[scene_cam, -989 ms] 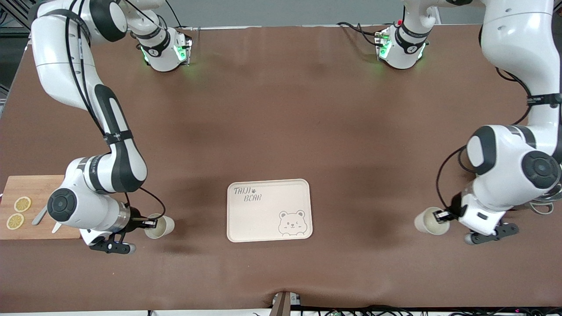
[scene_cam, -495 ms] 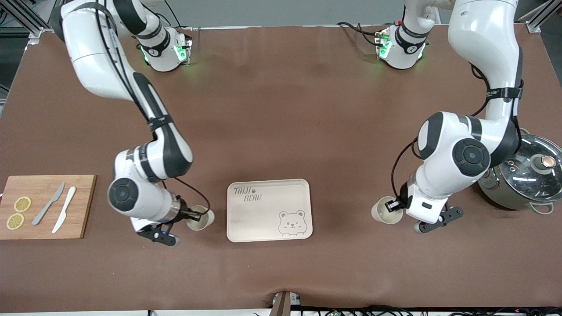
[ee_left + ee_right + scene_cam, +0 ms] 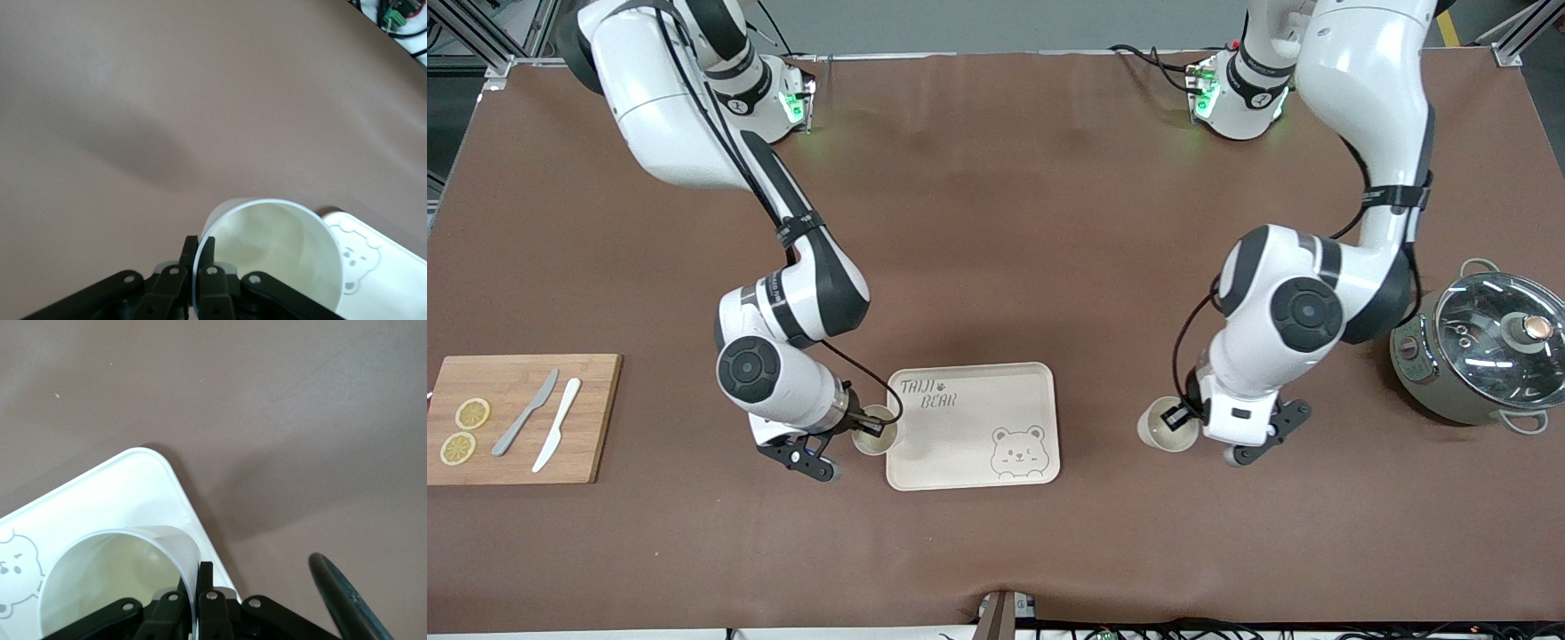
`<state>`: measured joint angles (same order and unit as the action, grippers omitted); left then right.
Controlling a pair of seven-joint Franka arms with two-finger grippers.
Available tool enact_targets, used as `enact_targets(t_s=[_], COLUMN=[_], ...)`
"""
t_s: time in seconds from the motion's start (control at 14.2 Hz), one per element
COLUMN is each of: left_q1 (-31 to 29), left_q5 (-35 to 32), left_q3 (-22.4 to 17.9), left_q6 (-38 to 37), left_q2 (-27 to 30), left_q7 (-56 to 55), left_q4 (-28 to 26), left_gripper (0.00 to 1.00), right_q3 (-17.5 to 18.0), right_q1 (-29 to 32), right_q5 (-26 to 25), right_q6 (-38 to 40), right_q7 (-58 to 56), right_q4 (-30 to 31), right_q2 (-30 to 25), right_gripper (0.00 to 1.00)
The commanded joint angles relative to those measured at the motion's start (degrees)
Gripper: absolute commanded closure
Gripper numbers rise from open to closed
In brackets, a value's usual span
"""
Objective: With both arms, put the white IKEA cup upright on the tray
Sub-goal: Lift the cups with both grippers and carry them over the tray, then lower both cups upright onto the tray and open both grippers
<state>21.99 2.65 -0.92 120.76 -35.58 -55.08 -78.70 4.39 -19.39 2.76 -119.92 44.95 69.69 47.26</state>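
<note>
Two white cups are in the air, mouths up, each pinched by its rim. My right gripper [image 3: 860, 420] [image 3: 198, 587] is shut on the wall of one white cup [image 3: 874, 436] [image 3: 113, 580]. That cup hangs over the rim of the cream bear tray [image 3: 978, 400] [image 3: 100, 500] at the end toward the right arm. My left gripper [image 3: 1179, 418] [image 3: 199, 250] is shut on the wall of the other white cup [image 3: 1161, 432] [image 3: 273, 260], over bare table between the tray and the pot. A corner of the tray [image 3: 383, 273] shows in the left wrist view.
A wooden cutting board [image 3: 596, 427] with two knives and lemon slices lies toward the right arm's end. A steel pot with a glass lid [image 3: 1489, 351] stands toward the left arm's end. Brown table surface surrounds the tray.
Both arms have swung inward toward the tray, each carrying its cup. The right arm's cup has come to the tray's rim; the pot and the knives are now uncovered.
</note>
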Motion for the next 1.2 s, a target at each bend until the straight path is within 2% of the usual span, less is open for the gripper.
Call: enact_targets(t_s=[0.0, 0.35, 0.57, 1.13], left_q1=[3.14, 8.42, 12.37, 20.37], left_q5=[-0.01, -0.18, -0.18, -0.27], left_q3=[-0.74, -1.8, -3.2, -8.48], left_q6=[-0.7, 0.44, 3.77, 7.73], left_q2=[-3.26, -7.22, -9.15, -14.95], left_q7=[-4.67, -11.61, -16.18, -20.85], left_q4=[4.61, 7.33, 7.43, 8.04], left_gripper=[1.0, 1.0, 1.0, 1.0], right_q3=[-0.52, -0.61, -0.61, -0.69], right_q1=[-1.18, -2.32, -2.58, -3.72], right_q5=[0.06, -0.29, -0.29, -0.3], right_q6=[-1.72, -4.44, -6.37, -8.49], right_q7=[2.16, 4.17, 4.27, 4.27], right_q4=[0.01, 0.19, 0.28, 0.36], right_q2=[0.56, 2.31, 3.45, 5.48], right_gripper=[1.0, 1.0, 1.0, 1.0])
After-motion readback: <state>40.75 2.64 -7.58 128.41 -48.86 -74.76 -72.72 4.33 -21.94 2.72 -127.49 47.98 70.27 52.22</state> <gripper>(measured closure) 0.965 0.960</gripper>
